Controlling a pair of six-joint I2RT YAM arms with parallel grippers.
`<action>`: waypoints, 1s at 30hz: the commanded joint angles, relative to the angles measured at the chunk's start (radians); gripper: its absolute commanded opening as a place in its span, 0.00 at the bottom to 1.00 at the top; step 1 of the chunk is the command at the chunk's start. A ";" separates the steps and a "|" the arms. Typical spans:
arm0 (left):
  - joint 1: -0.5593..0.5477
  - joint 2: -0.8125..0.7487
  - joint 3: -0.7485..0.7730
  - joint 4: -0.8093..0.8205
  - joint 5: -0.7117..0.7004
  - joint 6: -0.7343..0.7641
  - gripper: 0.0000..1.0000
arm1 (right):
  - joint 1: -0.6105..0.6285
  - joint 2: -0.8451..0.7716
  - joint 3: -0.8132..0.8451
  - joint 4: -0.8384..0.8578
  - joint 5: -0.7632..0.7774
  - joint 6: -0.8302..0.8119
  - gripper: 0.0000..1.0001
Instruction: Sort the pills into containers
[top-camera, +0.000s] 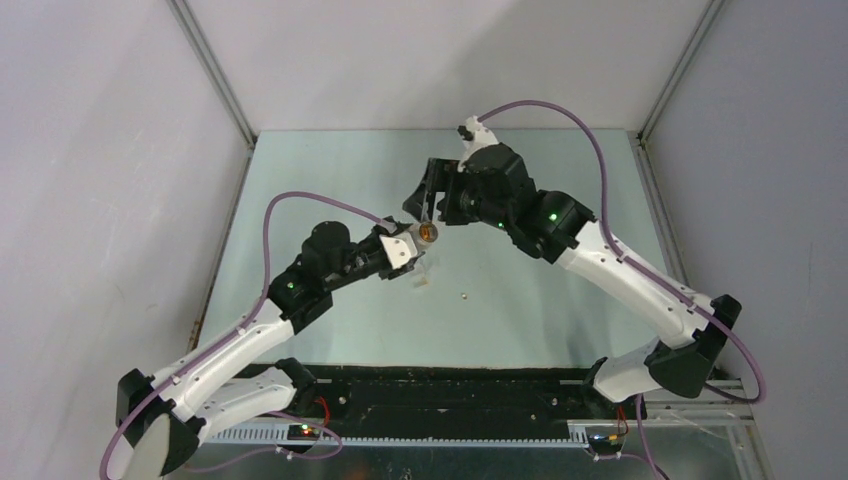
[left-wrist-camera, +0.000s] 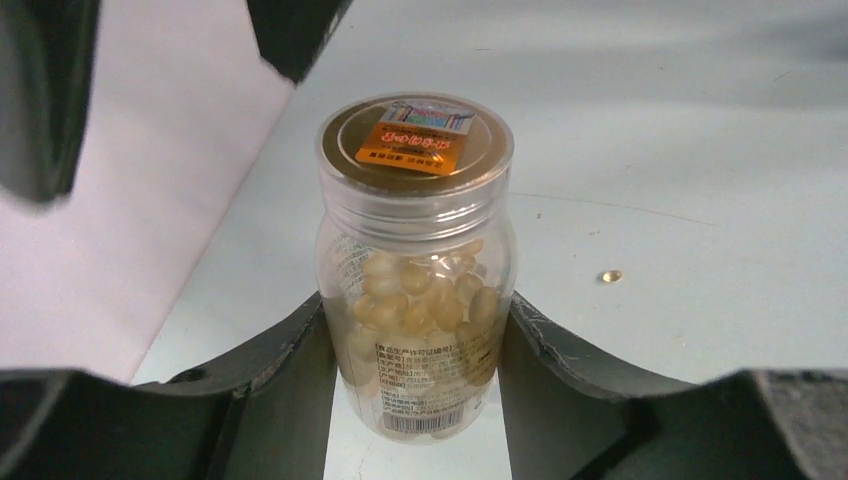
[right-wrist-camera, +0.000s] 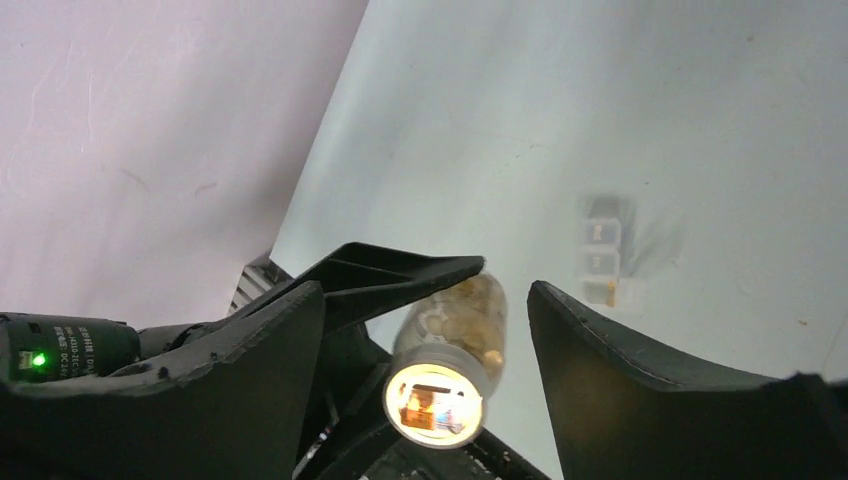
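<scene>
My left gripper (top-camera: 417, 243) is shut on a small clear bottle (left-wrist-camera: 415, 300) full of tan pills and holds it above the table, with its capped end (top-camera: 427, 233) towards the right arm. My right gripper (top-camera: 428, 206) is open. In the right wrist view its fingers (right-wrist-camera: 610, 370) stand either side of the bottle's cap (right-wrist-camera: 435, 405), with gaps on both sides. The white pill box (top-camera: 422, 280) lies on the table just below the bottle, and it also shows in the right wrist view (right-wrist-camera: 603, 250). One loose pill (top-camera: 464, 295) lies on the table to the box's right, and it also shows in the left wrist view (left-wrist-camera: 611, 276).
The pale green table (top-camera: 520, 300) is walled by white panels at the left, back and right. A black rail (top-camera: 450, 390) with both arm bases runs along the near edge. Purple cables loop above each arm.
</scene>
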 joint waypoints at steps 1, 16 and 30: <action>-0.003 -0.025 -0.008 0.049 0.020 0.015 0.00 | -0.064 -0.104 -0.062 0.089 -0.089 -0.051 0.78; -0.004 -0.015 0.064 -0.113 0.161 0.052 0.00 | -0.107 -0.163 -0.098 -0.103 -0.607 -0.852 0.82; -0.003 -0.001 0.096 -0.158 0.213 0.056 0.00 | -0.067 -0.087 -0.060 -0.136 -0.522 -0.886 0.80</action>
